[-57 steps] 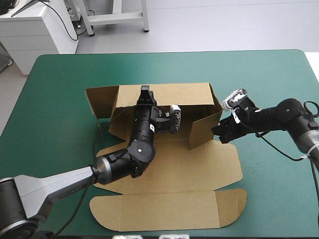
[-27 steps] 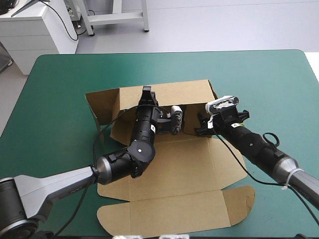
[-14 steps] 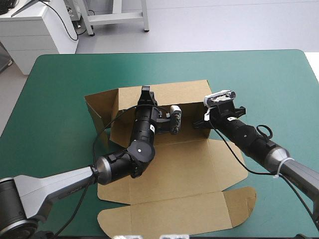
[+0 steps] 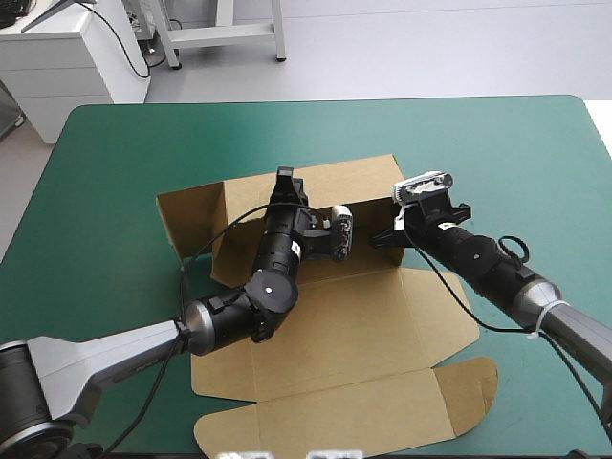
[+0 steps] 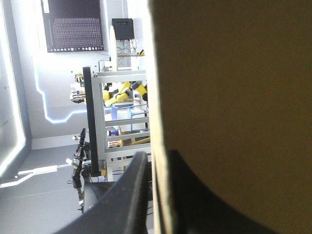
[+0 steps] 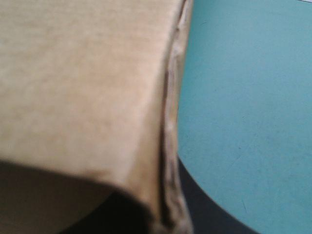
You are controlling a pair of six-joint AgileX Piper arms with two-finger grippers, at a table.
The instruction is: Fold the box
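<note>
Brown board makes up the box (image 4: 354,325), which lies opened out in the middle of the teal-green bench (image 4: 535,153). Nearest the robot, its long flap with rounded ends lies flat, close to the bench's near edge. Beyond that flap the wide middle panel also lies flat, with a short tab on its right side. Farther on, the far wall stands raised across the sheet. A side flap at that wall's left end stands up too and angles outward. The left fingers (image 4: 283,182) reach over the flat panel to the top edge of the far wall, about midway along it. In the left wrist view the board's edge runs up between them, with one black finger (image 5: 129,200) on each face, and they are opening around the board. The right fingers (image 4: 387,236) sit at the right end of the same wall, where a short side flap is turned inward. In the right wrist view the board's edge runs close up between a black finger on the teal-green side and a darker shape on the other. They look pinched on the box. The two pairs of fingers are well apart along the wall.
</note>
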